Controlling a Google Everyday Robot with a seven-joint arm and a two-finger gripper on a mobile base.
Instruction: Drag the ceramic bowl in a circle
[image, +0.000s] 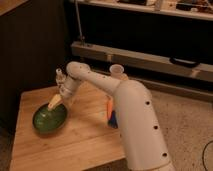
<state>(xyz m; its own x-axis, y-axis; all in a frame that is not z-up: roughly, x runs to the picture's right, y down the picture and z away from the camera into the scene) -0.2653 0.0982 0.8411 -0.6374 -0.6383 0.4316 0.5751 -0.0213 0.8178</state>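
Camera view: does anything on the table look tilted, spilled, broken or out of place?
Nothing stands out. The ceramic bowl sits whole on the wooden table, no spill around it. The claw is at its upper right rim. A blue-and-orange object is partly hidden behind the arm.

smooth white arm (135, 120), fat and rounded near the base, slimmer toward the wrist, small dark holes dotted along its side. pale yellowish claw (54, 103) at the rim of the bowl (45, 123).
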